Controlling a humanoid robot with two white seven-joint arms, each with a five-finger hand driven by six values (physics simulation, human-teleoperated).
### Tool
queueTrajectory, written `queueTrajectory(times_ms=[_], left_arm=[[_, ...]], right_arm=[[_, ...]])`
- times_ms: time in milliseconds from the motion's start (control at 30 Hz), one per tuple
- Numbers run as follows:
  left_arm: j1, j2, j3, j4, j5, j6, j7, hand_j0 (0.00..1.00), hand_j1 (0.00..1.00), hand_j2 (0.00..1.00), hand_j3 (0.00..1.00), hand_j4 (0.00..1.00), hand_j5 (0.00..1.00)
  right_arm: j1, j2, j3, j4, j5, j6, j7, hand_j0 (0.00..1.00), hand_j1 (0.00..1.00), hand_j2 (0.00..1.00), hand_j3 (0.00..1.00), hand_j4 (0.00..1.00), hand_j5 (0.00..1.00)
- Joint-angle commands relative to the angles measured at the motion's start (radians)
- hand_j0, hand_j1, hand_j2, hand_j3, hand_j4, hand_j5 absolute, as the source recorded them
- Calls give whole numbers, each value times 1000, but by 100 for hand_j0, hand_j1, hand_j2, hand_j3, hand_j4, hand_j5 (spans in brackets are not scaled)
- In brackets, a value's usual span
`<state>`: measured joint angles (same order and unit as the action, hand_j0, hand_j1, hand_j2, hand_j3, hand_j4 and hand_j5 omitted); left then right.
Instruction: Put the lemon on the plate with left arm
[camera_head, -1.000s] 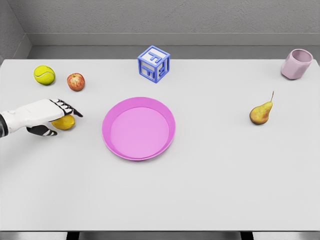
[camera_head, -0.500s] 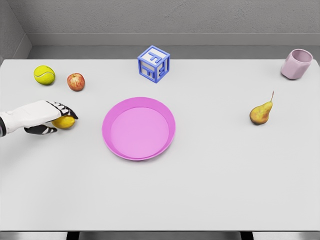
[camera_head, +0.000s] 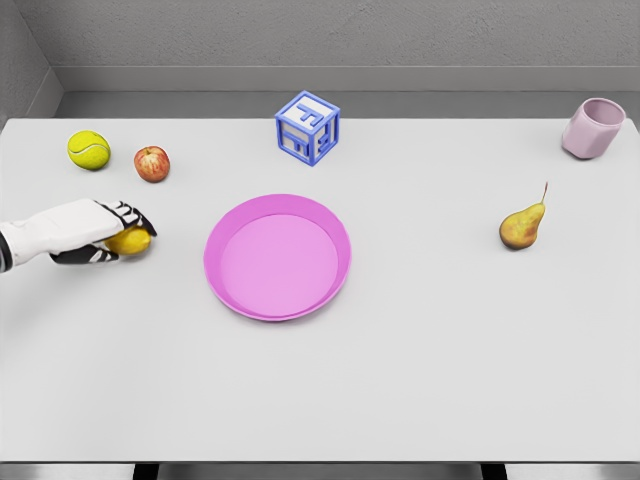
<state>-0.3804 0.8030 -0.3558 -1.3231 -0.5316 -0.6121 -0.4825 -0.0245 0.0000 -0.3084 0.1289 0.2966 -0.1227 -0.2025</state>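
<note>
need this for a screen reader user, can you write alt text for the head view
The left robot hand is closed around a lemon at the left side of a white table, left of an empty pink plate. Also on the table: tennis ball, apple, blue block, pear, pink cup.

The only readable mark is a raised letter "F" on the blue and white cube (camera_head: 308, 127) standing at the far middle of the table. It shows on the cube's top face and again on its front faces. Nothing else carries text, a number or a brand.
</note>
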Motion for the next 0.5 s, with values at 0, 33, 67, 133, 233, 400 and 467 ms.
queueTrajectory(times_ms=[0,33,67,133,233,400,467], left_arm=[[0,1,6,-4,22,1,2,48,48,48,48,48,48],[-6,1,5,-4,38,1,2,48,48,48,48,48,48],[-8,1,5,-5,42,1,2,48,48,48,48,48,48],[-20,-5,3,-10,59,1,2,48,48,48,48,48,48],[-29,-5,-8,-80,102,1,2,48,48,48,48,48,48],[-25,-11,-80,-215,137,1,2,48,48,48,48,48,48],[-28,-33,-106,-261,137,1,2,48,48,48,48,48,48]], right_arm=[[0,0,0,0,-1,0,0,100,100,100,100,100,100],[0,0,0,0,-1,0,0,100,100,100,100,100,100],[0,0,0,0,-1,0,0,100,100,100,100,100,100],[0,0,0,0,-1,0,0,100,100,100,100,100,100],[0,0,0,0,-1,0,0,100,100,100,100,100,100],[0,0,0,0,-1,0,0,100,100,100,100,100,100],[0,0,0,0,-1,0,0,100,100,100,100,100,100]])
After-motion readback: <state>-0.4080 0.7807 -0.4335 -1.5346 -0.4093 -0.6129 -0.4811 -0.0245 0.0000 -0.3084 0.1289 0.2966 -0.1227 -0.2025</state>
